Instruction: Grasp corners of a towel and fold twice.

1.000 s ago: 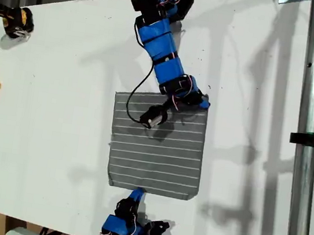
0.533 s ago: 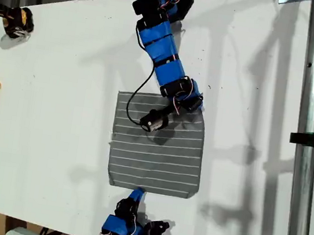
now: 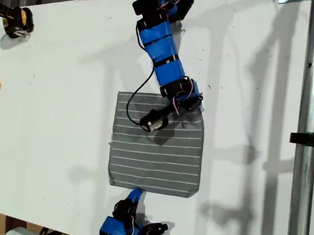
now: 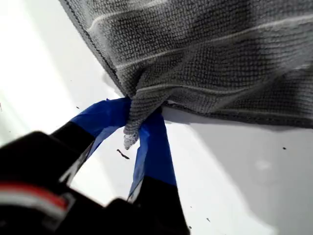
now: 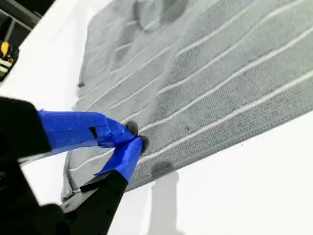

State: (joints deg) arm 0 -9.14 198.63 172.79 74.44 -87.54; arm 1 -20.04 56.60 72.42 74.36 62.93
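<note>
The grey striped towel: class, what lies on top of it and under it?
Lying on the towel: nothing; an arm's cable and camera hang above it. My first gripper pinches a corner. The white table lies underneath; whatever else it covers is hidden.

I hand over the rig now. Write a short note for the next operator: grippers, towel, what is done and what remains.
My first gripper: shut on one corner of the towel, the upper right corner in the exterior view; the fabric there is bunched.
My second gripper: shut, tips on the towel beside its opposite edge, mid-edge rather than at a corner; whether it holds fabric is unclear.
Towel: flat and unfolded on the white table.
Done: one corner grasped.
Left: probably regrasp with my second gripper, then both folds.
</note>
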